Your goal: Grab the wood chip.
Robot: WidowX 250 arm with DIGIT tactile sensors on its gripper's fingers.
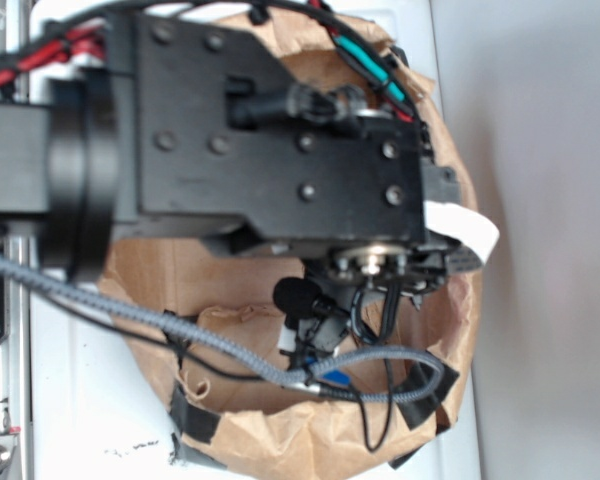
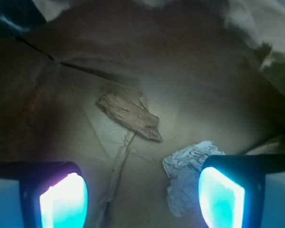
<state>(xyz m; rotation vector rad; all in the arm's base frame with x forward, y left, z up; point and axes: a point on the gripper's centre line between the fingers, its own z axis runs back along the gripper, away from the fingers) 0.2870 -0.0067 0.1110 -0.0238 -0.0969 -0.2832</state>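
Our gripper point(image 2: 142, 194) is spread wide in the wrist view, both glowing pads point(image 2: 64, 202) low in frame with nothing between them. It hangs above the floor of a brown paper bag point(image 1: 280, 440), not touching anything we can see. The wood chip point(image 2: 129, 115) lies flat on the bag floor ahead of the fingers and slightly toward the left pad, long axis running diagonally, apart from the crumpled paper wad point(image 2: 186, 171) that sits just beside the right pad. In the exterior view the arm point(image 1: 230, 130) blocks the bag interior, so we can't confirm height over the chip from there. Our read: the chip is light, stiff and rough, so it should grip well and not slip, but it's thin and lying flat, so ragged ends may crumble. Best bet is to pinch across the narrow width near mid-length, with the jaws turned square to the long axis, clear of the wad.
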